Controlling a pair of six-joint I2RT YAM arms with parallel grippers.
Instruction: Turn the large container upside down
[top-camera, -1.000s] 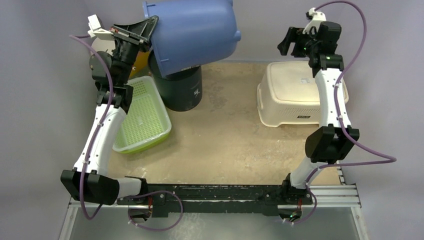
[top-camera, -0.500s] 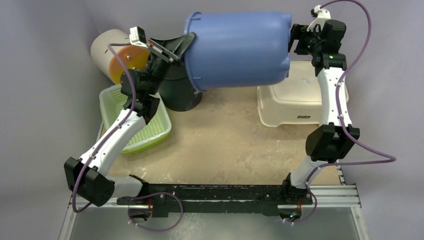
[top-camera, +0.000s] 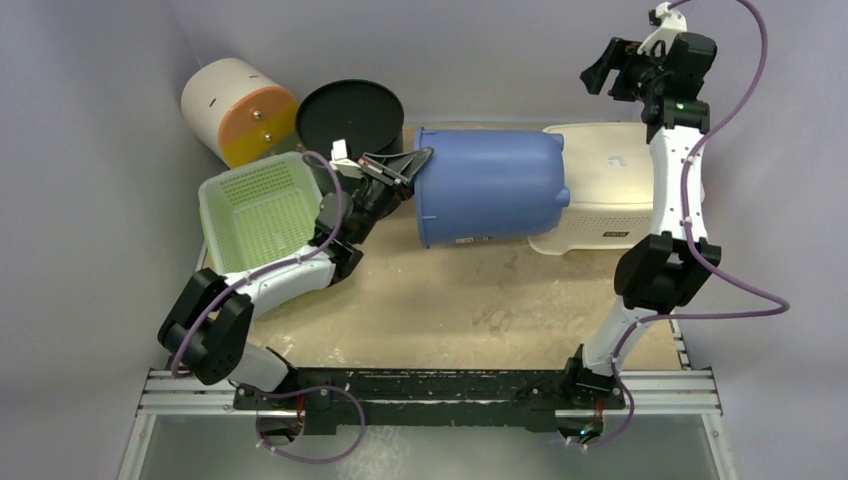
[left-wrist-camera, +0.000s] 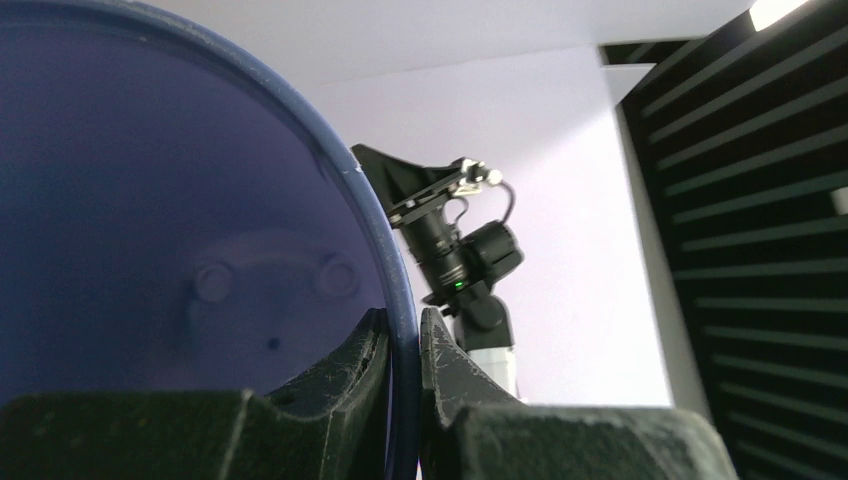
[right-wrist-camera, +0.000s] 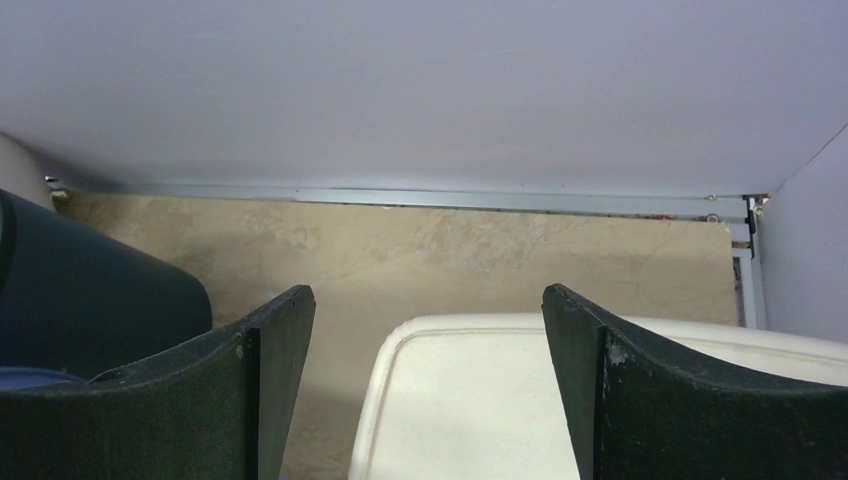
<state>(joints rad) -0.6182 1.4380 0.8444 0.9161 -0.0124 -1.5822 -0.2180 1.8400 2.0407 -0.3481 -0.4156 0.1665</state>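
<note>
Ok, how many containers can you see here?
5: blue bin on its side mid-table, black bucket behind it, green basket at left, white-and-orange cylinder far left, cream tub at right. None seem hidden.

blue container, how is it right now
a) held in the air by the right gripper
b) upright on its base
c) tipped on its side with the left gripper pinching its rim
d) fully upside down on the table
C: the blue container is on its side with its opening toward the left, the left gripper is shut on its rim, and the right gripper is open and holds nothing.
</note>
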